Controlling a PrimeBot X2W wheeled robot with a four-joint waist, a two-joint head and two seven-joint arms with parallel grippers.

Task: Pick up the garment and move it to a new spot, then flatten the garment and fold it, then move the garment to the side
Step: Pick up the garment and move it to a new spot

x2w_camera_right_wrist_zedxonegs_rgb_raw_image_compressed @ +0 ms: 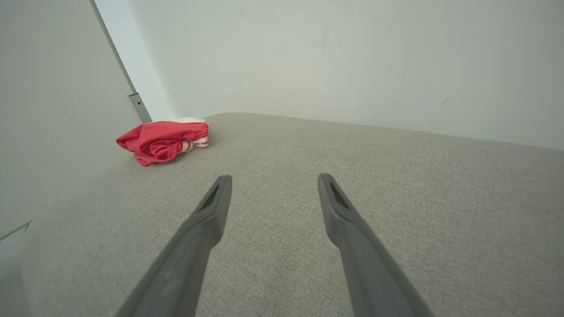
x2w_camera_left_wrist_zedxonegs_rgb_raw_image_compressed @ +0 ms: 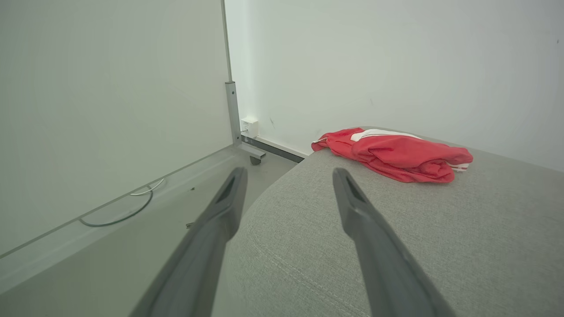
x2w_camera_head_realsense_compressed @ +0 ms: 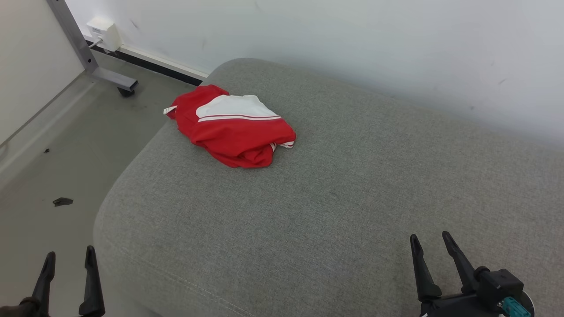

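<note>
Right gripper [x2w_camera_head_realsense_compressed: 431,238]: dark fingers apart, empty, over grey fabric cushion [x2w_camera_head_realsense_compressed: 335,211].
Left gripper [x2w_camera_head_realsense_compressed: 70,254]: fingers apart, empty.
Red-and-white folded cloth garment [x2w_camera_head_realsense_compressed: 233,125]: on cushion's far left corner.

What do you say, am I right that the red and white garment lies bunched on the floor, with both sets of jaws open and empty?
Not quite: the garment lies bunched on the grey cushion, near its far left corner, not on the floor, as the head view shows. Both sets of jaws are open and empty.
</note>
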